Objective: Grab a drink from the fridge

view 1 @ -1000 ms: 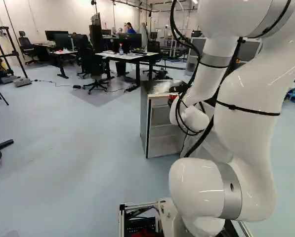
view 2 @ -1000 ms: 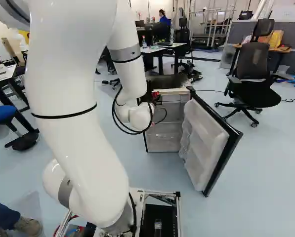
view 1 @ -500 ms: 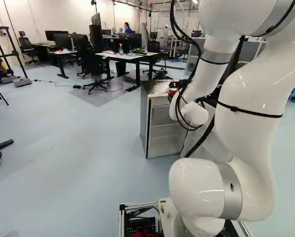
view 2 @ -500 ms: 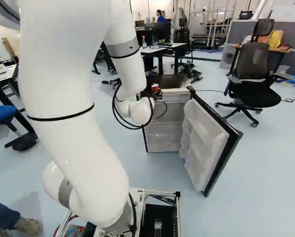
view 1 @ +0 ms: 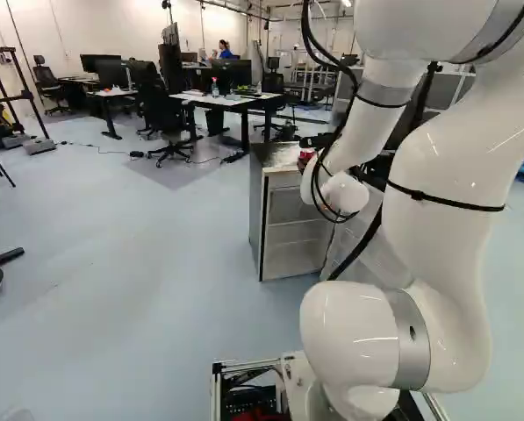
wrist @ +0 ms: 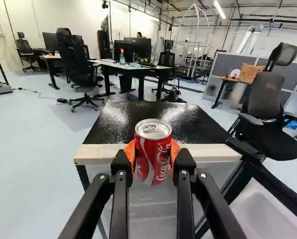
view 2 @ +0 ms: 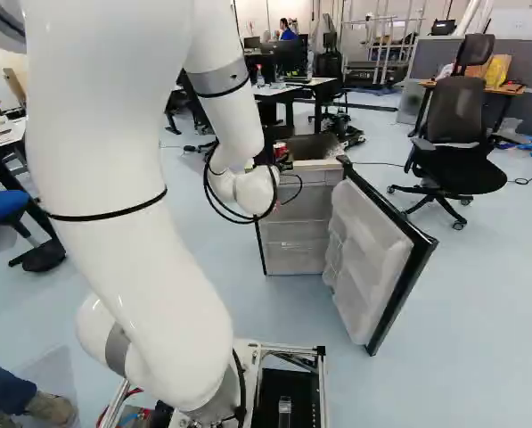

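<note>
Can (wrist: 153,152) is in the pincer (wrist: 152,155), upright, at the near edge of the fridge's (wrist: 116,124) top; can't tell if it's over the edge or just short of it. Pincer is closed to can width, one orange pad (wrist: 176,149) on each side, grip looks centred. Grab reads as done, so next is setting it down on the fridge's top, I'd say. Hold the squeeze as is: thin wall, more force could dent it, less could let it slip. Lift a touch first in case the base sits over the top, then move the arm (view 2: 114,134) forward over it straight and slow, no wrist roll. Door (view 2: 372,245) stands open on the right, so don't swing that way; loose cables (view 1: 355,85) could snag. Can itself: red, white script, silver lid with the ring tab facing up, no dents on the side in view.
</note>
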You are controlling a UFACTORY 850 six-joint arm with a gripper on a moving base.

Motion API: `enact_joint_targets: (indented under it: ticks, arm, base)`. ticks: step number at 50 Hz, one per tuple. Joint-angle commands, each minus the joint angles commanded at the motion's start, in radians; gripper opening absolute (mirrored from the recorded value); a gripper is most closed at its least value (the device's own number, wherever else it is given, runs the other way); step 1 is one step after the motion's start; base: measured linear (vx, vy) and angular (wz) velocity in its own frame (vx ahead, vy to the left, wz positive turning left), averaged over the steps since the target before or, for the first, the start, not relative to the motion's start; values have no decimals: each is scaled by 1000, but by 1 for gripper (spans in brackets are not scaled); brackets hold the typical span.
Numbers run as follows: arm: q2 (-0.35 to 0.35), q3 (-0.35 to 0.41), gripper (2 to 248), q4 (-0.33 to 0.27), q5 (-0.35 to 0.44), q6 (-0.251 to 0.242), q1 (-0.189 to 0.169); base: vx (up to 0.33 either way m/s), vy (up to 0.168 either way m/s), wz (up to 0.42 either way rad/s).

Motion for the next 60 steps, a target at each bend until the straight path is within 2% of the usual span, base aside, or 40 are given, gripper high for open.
enact_joint_targets:
  ticks: [60]
  arm:
    - [-147,-176,91,0,-48,0,16]
  base:
    - [0,0,0]
